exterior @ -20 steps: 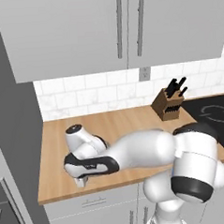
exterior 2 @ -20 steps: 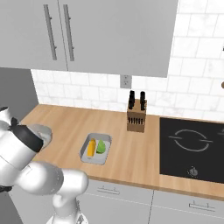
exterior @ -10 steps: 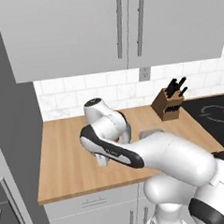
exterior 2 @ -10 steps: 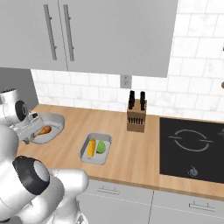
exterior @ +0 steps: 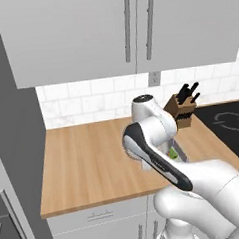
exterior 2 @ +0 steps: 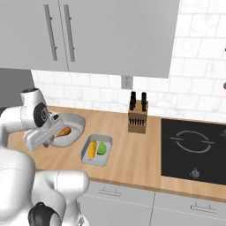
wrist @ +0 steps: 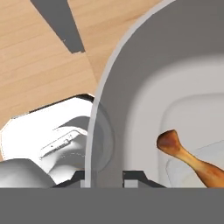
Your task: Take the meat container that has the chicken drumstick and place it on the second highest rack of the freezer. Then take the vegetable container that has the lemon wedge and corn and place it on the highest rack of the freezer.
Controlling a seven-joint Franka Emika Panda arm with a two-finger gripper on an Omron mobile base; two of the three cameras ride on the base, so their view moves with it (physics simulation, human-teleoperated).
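Right up close in the hand view, the gripper (wrist: 103, 177) is pinched tight on the thick smooth rim of the meat container (wrist: 175, 78), with one little dark tip on each side of the rim. The tub is grey, round at the corners and deep like a bowl, and its inside looks smooth and pale. In it lies the chicken drumstick (wrist: 192, 162), small and orange-brown, with a thin bone end that has a knob on it. From the right base view the tub (exterior 2: 75, 123) is at the left end of the wooden counter (exterior 2: 132, 154), near the white arm, with the drumstick (exterior 2: 63, 131) showing inside; you cannot tell if the tub rests on the wood or is lifted a bit. Just beside it, toward the middle of the counter, sits a flat grey tray (exterior 2: 96, 151) shaped like a box with round corners. In the tray the long yellow corn (exterior 2: 92, 148) lies next to the small green lemon wedge (exterior 2: 102, 148). Farther back stands a brown wooden knife block (exterior 2: 137, 117) with black handles sticking up. To its right is a flat shiny black stove top (exterior 2: 194, 150) set into the wood. Behind everything is a wall of white square tiles (exterior 2: 194, 79), and smooth grey cupboards (exterior 2: 110, 35) with long bar handles hang above
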